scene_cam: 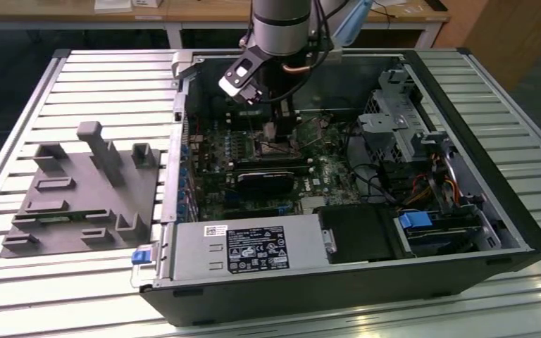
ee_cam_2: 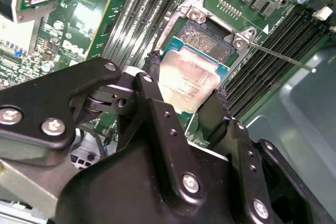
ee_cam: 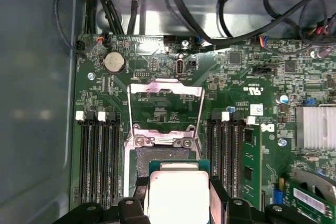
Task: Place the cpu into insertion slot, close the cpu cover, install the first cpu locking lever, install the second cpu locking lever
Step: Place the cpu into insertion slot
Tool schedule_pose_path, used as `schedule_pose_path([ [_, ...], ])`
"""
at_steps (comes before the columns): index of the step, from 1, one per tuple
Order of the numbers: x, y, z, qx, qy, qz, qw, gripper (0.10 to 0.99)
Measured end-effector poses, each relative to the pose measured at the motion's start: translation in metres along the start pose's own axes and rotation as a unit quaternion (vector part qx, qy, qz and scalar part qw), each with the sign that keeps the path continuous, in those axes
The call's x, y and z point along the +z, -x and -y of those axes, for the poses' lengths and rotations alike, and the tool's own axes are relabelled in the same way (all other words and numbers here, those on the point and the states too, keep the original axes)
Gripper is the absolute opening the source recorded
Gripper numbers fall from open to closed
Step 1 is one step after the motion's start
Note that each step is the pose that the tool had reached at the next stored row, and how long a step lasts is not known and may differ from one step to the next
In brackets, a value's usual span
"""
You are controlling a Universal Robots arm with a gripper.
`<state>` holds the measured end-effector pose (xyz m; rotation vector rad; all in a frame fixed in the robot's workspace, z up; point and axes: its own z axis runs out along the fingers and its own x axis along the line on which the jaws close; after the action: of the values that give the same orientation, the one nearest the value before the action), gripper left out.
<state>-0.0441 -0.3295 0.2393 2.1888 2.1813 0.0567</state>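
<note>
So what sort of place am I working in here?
Probably a robotics lab or workshop: an open computer case lies on a slatted metal table, a gray fixture block beside it, wooden desks behind.

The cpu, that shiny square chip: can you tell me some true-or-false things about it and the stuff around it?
1. The tool is gripping the cpu. True.
2. The cpu cover is shut over the insertion slot. False: the cover is swung open, away from the slot.
3. The cpu has a bright blue top. False: its top is dull silver-tan.
4. Long black memory slots run along both sides of the insertion slot. True.
</note>
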Motion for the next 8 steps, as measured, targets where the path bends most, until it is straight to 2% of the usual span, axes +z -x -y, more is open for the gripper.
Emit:
schedule_pose_path([
  [8,0.0116,-0.0021,0.0008,-0.002,0.0000,0.0013,1.0000,0.537],
])
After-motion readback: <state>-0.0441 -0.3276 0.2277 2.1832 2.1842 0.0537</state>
